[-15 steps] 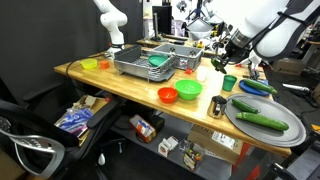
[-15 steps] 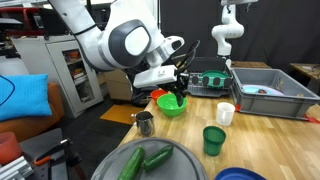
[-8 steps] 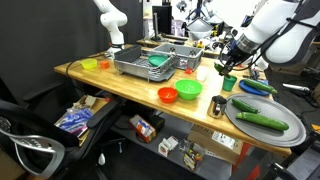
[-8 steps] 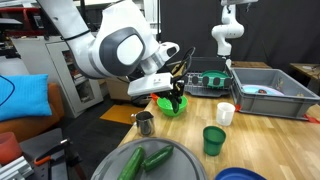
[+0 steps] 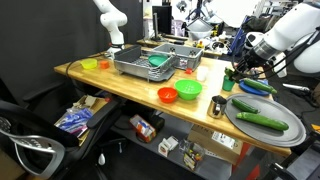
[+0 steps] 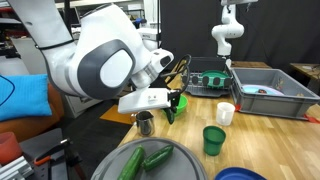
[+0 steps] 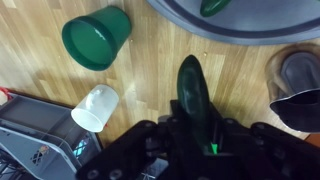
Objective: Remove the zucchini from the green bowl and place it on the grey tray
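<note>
My gripper [image 5: 233, 73] is shut on a dark green zucchini [image 7: 194, 88] and holds it in the air above the wooden table. It hangs between the green bowl [image 5: 190, 90] and the grey tray [image 5: 286, 112], over bare table between the small cups. In the wrist view the zucchini sticks out past my jaws [image 7: 197, 125], with the tray's rim [image 7: 270, 20] just ahead. In an exterior view my gripper [image 6: 172, 103] hides most of the green bowl. Two other zucchini [image 6: 130, 163] [image 6: 156, 156] lie on the tray [image 6: 182, 168].
A green cup [image 7: 97, 38], a white cup [image 7: 96, 107] and a metal cup [image 7: 295, 70] stand around my gripper. An orange-red bowl [image 5: 167, 95] sits beside the green bowl. A wire rack [image 5: 150, 62] and a yellow-green bowl [image 5: 90, 64] stand farther back.
My gripper has come down a little with the zucchini in it and moved sideways toward the grey tray.
</note>
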Tool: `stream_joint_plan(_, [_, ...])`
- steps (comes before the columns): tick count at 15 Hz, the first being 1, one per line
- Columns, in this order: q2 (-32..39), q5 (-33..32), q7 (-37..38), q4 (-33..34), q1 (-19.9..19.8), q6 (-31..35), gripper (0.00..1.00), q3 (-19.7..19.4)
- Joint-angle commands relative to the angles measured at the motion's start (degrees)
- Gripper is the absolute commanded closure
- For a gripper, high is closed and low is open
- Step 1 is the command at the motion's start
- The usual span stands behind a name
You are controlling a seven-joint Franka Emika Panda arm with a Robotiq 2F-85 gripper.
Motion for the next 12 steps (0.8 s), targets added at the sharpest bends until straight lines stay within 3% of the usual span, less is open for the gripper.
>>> stream_joint_plan(1, [-0.3,1.1,-2.0,-0.4,-3.3,-0.4,0.73,3.2])
stream_joint_plan(7, [-0.6,0.8,-1.9,-0.3,-3.7,-0.4,0.73,3.9])
stream_joint_plan(8, [-0.6,0.8,-1.9,-0.3,-3.7,-0.4,0.93,3.9])
stream_joint_plan(10, [-0.8,2.5,-2.2,-0.3,-3.6,-2.5,0.93,3.5])
stream_joint_plan(11, [-0.8,2.4,-1.0,-0.2,-1.1,-3.2,0.93,0.3])
stream_joint_plan(12, [-1.2,3.3,-1.0,-0.5,-0.8,-4.6,0.93,-0.5])
